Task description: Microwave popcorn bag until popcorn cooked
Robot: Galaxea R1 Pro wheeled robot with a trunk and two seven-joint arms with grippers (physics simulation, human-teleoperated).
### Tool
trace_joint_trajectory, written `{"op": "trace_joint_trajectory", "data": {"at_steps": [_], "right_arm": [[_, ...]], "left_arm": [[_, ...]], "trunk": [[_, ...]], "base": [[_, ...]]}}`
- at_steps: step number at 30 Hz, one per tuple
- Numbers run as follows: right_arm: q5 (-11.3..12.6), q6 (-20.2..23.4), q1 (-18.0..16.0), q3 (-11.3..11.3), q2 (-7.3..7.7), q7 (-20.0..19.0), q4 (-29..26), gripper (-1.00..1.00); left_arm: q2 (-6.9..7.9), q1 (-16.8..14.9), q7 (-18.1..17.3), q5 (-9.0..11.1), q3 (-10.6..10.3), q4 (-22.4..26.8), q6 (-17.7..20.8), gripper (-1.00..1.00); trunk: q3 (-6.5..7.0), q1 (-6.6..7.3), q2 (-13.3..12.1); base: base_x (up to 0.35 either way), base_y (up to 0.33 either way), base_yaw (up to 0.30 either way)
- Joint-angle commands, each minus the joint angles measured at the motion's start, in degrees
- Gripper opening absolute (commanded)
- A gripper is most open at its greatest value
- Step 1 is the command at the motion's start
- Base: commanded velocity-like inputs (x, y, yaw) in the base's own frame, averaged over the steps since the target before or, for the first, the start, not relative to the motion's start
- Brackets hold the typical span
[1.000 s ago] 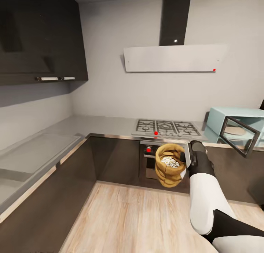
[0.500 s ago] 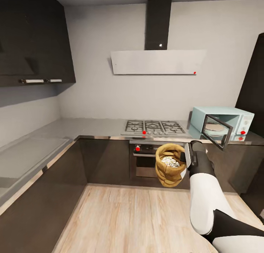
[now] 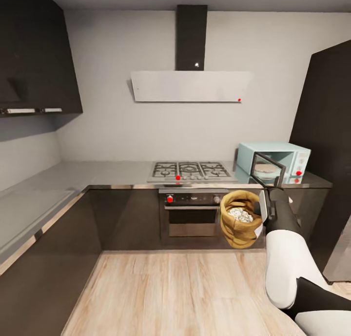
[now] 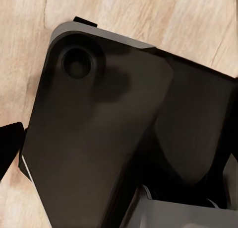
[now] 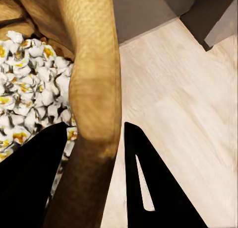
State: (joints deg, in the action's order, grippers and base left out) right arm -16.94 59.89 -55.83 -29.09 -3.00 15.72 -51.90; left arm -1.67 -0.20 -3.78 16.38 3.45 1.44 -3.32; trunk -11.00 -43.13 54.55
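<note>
My right gripper (image 3: pixel 259 210) is shut on the rim of the tan popcorn bag (image 3: pixel 239 226) and holds it in the air in front of the lower cabinets. Whitish popcorn (image 3: pixel 240 214) fills the sack. In the right wrist view the rolled rim of the popcorn bag (image 5: pixel 94 79) runs between my two black fingers (image 5: pixel 153 183), with the popcorn (image 5: pixel 34 94) heaped beside it. The mint-blue microwave (image 3: pixel 292 155) stands on the grey countertop (image 3: pixel 112 172) at the far right, its dark glass door (image 3: pixel 267 169) swung open. A dark part of my own body (image 4: pixel 99 138) sits over the wooden floor in the left wrist view.
A gas hob (image 3: pixel 189 170) lies on the counter over a dark oven (image 3: pixel 192 214) with grey knobs, under a white hood (image 3: pixel 190 86). A tall dark cabinet (image 3: pixel 326 155) stands right of the microwave. Another counter run (image 3: pixel 29 204) lines the left side. Wooden floor (image 3: pixel 170 287) stretches ahead.
The camera has turned right and pulled back, so the whole microwave and the tall cabinet have come into view. The bag stays gripped in my right gripper.
</note>
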Motion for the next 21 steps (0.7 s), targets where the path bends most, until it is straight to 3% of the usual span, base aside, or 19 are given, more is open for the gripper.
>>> {"op": "trace_joint_trajectory", "data": {"at_steps": [1, 4, 15, 21], "right_arm": [[0.3, 0.1, -0.1, -0.1, 0.31, 0.2, 0.0, -1.00], [0.4, 0.1, -0.1, -0.2, 1.55, 0.2, -0.1, -1.00], [0.6, 0.1, -0.1, -0.2, 2.94, 0.2, -0.1, -1.00], [0.6, 0.1, -0.1, -0.2, 4.63, 0.2, 0.0, -1.00]], "left_arm": [[0.00, 0.0, -0.3, 0.2, 0.3, 0.0, -0.1, 1.00], [0.00, 0.0, -0.3, 0.1, 0.3, 0.0, -0.2, 1.00], [0.00, 0.0, -0.3, 0.1, 0.3, 0.0, -0.1, 1.00], [0.00, 0.0, -0.3, 0.1, 0.3, 0.0, -0.1, 1.00]], "trunk": [[-0.02, -0.01, 0.1], [0.17, -0.01, 0.1], [0.87, -0.01, 0.1], [1.24, -0.01, 0.1]], "base": [[0.000, 0.000, -0.201], [0.000, 0.000, -0.200], [0.000, 0.000, -0.200], [0.000, 0.000, -0.200]]}}
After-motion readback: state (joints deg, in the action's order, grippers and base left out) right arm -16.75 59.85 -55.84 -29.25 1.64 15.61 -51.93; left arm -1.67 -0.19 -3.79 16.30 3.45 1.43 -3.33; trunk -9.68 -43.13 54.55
